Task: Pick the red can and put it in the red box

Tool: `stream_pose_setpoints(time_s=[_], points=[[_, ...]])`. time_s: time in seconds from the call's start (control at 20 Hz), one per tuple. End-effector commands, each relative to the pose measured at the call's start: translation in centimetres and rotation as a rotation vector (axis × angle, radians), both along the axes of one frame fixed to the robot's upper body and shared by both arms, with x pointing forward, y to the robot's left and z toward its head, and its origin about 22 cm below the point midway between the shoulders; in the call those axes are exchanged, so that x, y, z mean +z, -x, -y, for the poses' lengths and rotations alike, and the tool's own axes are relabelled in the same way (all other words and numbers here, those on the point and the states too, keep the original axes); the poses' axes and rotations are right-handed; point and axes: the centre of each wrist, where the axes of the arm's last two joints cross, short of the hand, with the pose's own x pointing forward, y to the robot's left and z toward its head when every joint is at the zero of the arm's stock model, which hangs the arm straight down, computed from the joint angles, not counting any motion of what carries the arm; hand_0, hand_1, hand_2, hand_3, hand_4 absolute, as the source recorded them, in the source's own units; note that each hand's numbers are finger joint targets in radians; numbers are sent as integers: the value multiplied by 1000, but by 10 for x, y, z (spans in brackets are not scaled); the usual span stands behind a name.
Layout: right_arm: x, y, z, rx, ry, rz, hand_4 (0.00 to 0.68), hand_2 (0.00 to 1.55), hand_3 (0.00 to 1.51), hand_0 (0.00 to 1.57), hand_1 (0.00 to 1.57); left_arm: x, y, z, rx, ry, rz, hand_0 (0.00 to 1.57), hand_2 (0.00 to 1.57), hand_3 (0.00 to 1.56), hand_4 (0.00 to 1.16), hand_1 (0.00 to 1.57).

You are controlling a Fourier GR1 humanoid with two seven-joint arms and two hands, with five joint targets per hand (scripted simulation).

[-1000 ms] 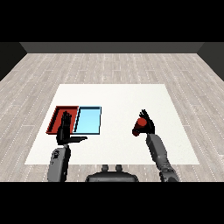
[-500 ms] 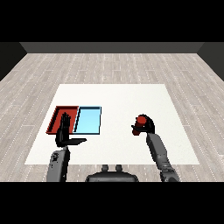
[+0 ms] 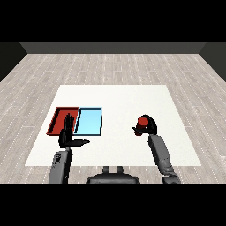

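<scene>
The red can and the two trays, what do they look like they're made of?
Red can: probably painted metal, judging by its uniform red colour and cylindrical shape; the right robot hand curled round it hides most of it. Red tray and light blue tray: likely matte plastic, flat colour with thin raised rims and no glare. Nothing rules out painted metal.

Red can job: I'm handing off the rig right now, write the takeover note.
Right hand: curled round the red can, at the table's right side.
Left hand: open, fingers straight, holding nothing, at the near edge of the red tray.
Light blue tray lies beside the red one, on its right.
Done: can grasped.
Left: carry it leftward across the table past the blue tray and release it in the red tray.
</scene>
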Motion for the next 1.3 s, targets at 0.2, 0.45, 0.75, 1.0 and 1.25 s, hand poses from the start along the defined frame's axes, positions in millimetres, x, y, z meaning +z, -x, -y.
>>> stream_pose_setpoints(time_s=[0.2, 0.45, 0.75, 1.0, 1.25], points=[[30, -4, -4, 12, -13, 113, 649, 1440, 1410, 1448, 1448, 8, -9, 36, -50, -49, -23, 0, 0, 0, 0, 0], [57, 9, -20, 11, -38, 144, 653, 1447, 1420, 1432, 1432, 17, -32, 65, -149, -29, -55, 0, 0, 0, 0, 0], [60, 3, -93, 8, -31, 131, 650, 1438, 1417, 1422, 1422, 14, -27, 102, -230, -10, -92, 0, 0, 0, 0, 0], [68, 8, -113, 33, -59, 156, 658, 1446, 1426, 1435, 1435, 15, -30, 91, -234, -2, -98, 0, 0, 0, 0, 0], [64, 3, -139, 45, -41, 170, 640, 1422, 1410, 1405, 1405, 25, -42, 124, -275, 0, -84, 0, 0, 0, 0, 0]])
